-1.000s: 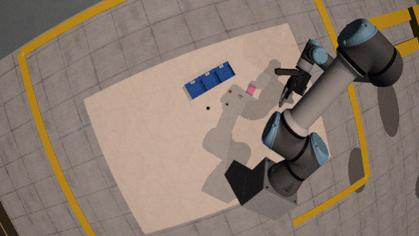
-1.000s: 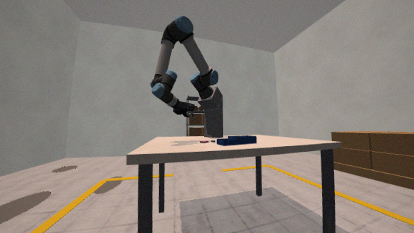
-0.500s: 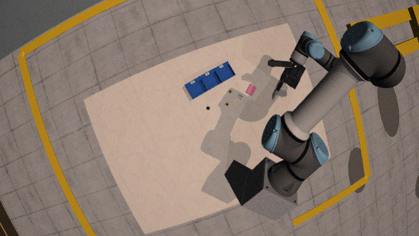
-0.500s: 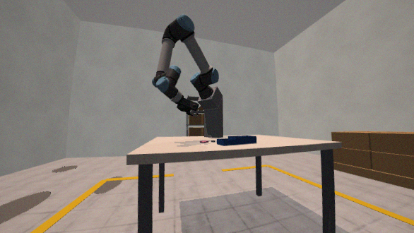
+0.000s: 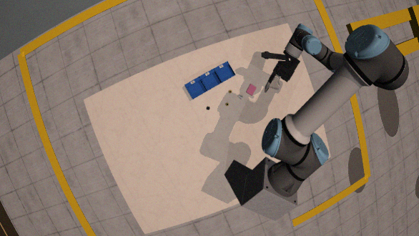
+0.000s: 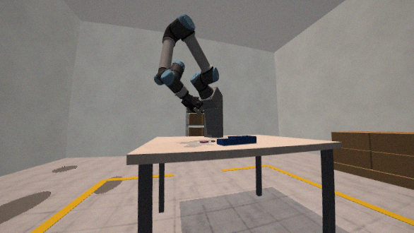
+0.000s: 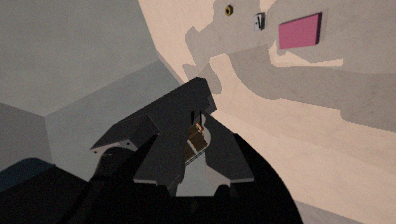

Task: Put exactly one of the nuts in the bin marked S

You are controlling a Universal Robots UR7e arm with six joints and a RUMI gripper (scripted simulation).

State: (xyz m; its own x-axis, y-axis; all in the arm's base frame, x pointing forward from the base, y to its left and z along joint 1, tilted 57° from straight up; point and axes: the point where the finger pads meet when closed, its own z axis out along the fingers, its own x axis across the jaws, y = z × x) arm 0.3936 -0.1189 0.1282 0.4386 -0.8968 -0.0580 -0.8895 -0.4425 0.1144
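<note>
1. Dark grey and nearest the wrist camera, the gripper (image 7: pixel 199 120) has its two fingers pressed together with nothing between them; from above, the gripper (image 5: pixel 269 86) hangs over the table (image 5: pixel 143 161) just to the right of the pink block (image 5: pixel 252 89), not touching it.
2. The pink block (image 7: pixel 300 31) lies flat on the table (image 7: pixel 310 160) and serves as the landmark; in the wrist view it sits beyond the fingertips, toward the top right.
3. Just left of the pink block in the top view lies a small grey-white part (image 5: pixel 239 96), seen in the wrist view (image 7: pixel 259 20) as a pale piece close beside the block.
4. A brass-coloured nut (image 5: pixel 229 91) lies a little farther left of the block, past the grey-white part; the wrist view shows this nut (image 7: pixel 229 9) near its top edge.
5. A second brass-coloured nut (image 5: pixel 227 104) lies left of and below the block in the top view, apart from the first.
6. A small black piece (image 5: pixel 207 107) lies farther left again; its kind is too small to tell.
7. Farthest from the block, up and to the left, stands the blue row of three bins (image 5: pixel 196 94), upright with white labels too small to read; none of the nuts is inside it.
</note>
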